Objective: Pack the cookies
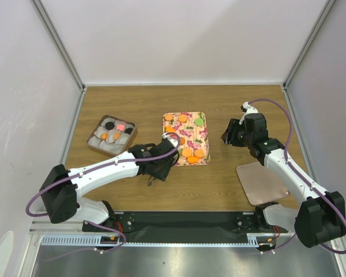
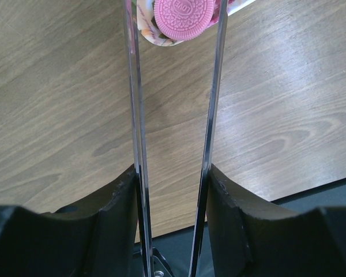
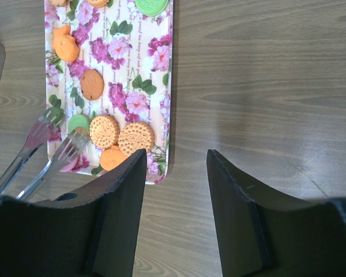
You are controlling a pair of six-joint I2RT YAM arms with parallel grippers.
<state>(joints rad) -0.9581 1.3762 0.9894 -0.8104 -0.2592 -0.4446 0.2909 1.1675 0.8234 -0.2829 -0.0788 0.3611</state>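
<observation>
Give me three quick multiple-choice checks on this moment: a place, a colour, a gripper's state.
1. In the top view, the floral tray lies where from the brown box?
A) to its right
B) to its left
C) inside it
2. The cookie between the blades of the tongs in the left wrist view is:
A) black
B) pink
C) green
3. The right gripper is:
A) shut on a cookie
B) holding the tongs
C) open and empty
Answers: 1 A, the tray lies right of the box. 2 B, a pink disc shows there. 3 C, nothing sits between its jaws.
</observation>
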